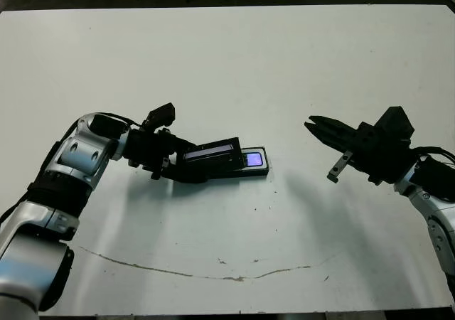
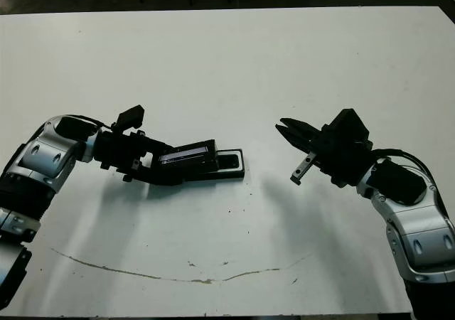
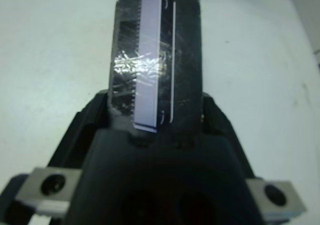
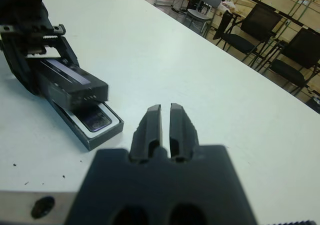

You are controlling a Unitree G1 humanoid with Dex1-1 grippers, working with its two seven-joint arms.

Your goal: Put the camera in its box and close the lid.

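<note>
Both grippers differ: left gripper (image 1: 186, 160) grasps lid (image 1: 211, 151); right gripper (image 1: 313, 126) clenched.

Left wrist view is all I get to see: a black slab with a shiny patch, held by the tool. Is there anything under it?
Observer: Yes. That slab is the lid, gripped by the left tool. It sits over most of the box, and only the box's far end is uncovered.
Operator: Is anything inside the box?
Observer: The camera lies in it. Its bluish screen shows at the uncovered end.
Operator: What about the other arm?
Observer: The right tool is off to the robot's right with its fingers together. It holds nothing and is well apart from the box.
</note>
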